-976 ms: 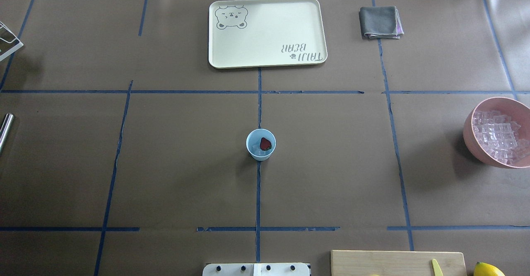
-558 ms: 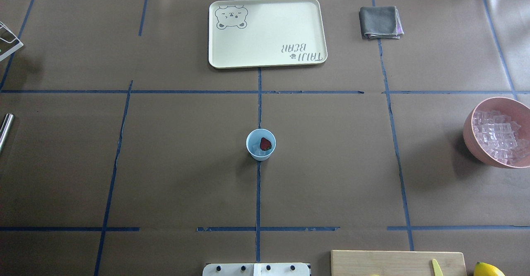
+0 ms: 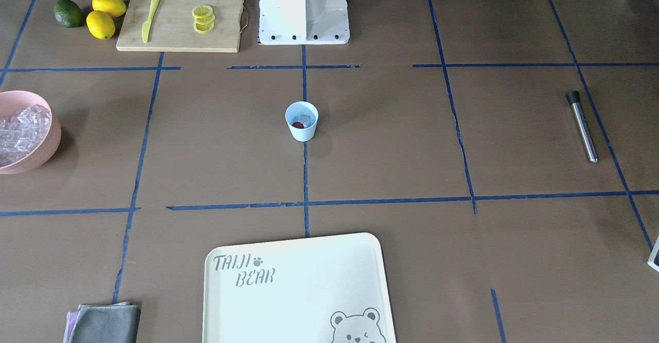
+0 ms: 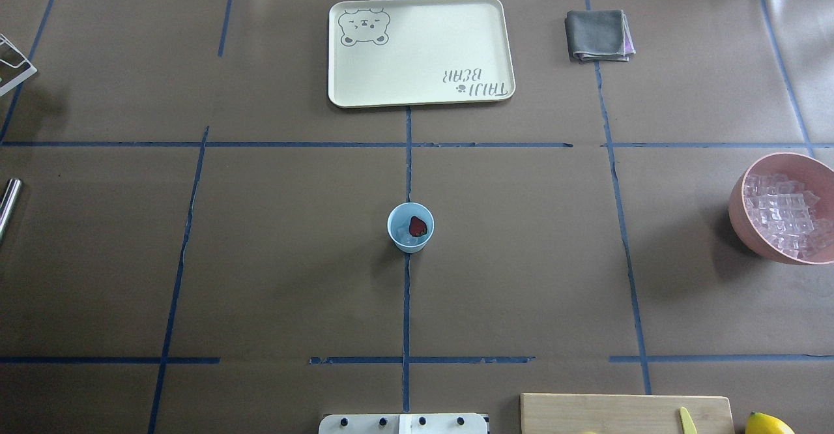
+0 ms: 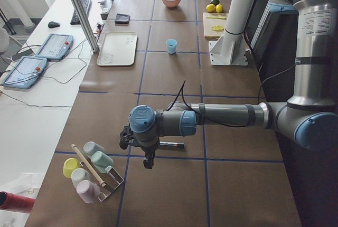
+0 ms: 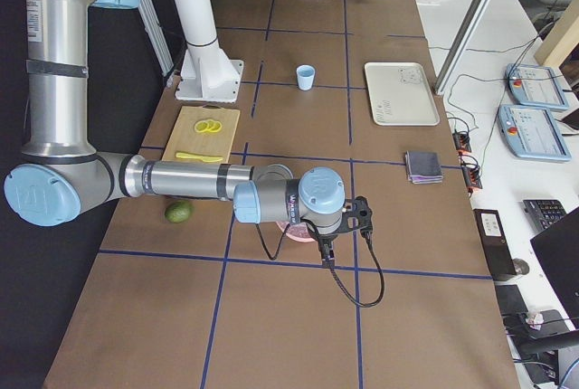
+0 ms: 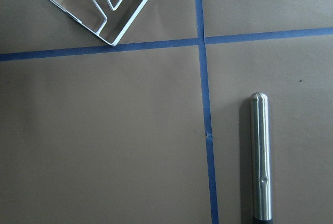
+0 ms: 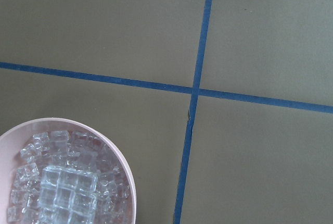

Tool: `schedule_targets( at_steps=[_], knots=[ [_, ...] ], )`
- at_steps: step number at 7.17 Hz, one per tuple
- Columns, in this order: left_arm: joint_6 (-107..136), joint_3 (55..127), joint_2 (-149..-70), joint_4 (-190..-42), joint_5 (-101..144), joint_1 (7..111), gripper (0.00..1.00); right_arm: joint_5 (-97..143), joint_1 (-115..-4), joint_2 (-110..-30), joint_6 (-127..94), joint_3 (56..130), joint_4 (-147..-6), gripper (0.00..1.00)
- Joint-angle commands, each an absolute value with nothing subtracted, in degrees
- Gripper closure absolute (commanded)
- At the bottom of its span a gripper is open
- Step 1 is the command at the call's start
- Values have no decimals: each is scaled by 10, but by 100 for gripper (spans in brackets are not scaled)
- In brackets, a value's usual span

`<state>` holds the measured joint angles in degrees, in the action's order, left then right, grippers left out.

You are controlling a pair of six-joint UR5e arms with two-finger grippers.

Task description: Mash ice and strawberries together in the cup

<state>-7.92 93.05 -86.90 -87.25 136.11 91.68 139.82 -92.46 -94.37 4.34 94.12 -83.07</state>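
The pale blue cup (image 4: 410,227) stands upright at the table's middle; it also shows in the front view (image 3: 301,121). A dark red strawberry (image 4: 418,226) lies inside it beside a clear ice cube (image 3: 307,119). My left gripper (image 5: 148,162) shows only in the exterior left view, far from the cup, over a metal muddler (image 7: 260,156). My right gripper (image 6: 326,251) shows only in the exterior right view, by the pink bowl (image 4: 739,216) of ice. I cannot tell whether either is open or shut.
The muddler (image 3: 582,125) lies near a white rack of cups (image 5: 90,169). A cream tray (image 4: 420,49) and grey cloth (image 4: 598,34) sit at the far side. A cutting board (image 3: 180,18) with lemon slices, lemons (image 3: 105,16) and a lime (image 3: 68,13) sit by the base.
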Motion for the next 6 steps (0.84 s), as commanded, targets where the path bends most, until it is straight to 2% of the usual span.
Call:
schedule_targets(
  at_steps=[1,6],
  knots=[
    [-79,933,-869,-874,1361,918,0,1398,-925,-943,42,937,-831,1],
    [-79,933,-868,-873,1361,919,0,1391,-925,-934,-1,954,-872,1]
  ],
)
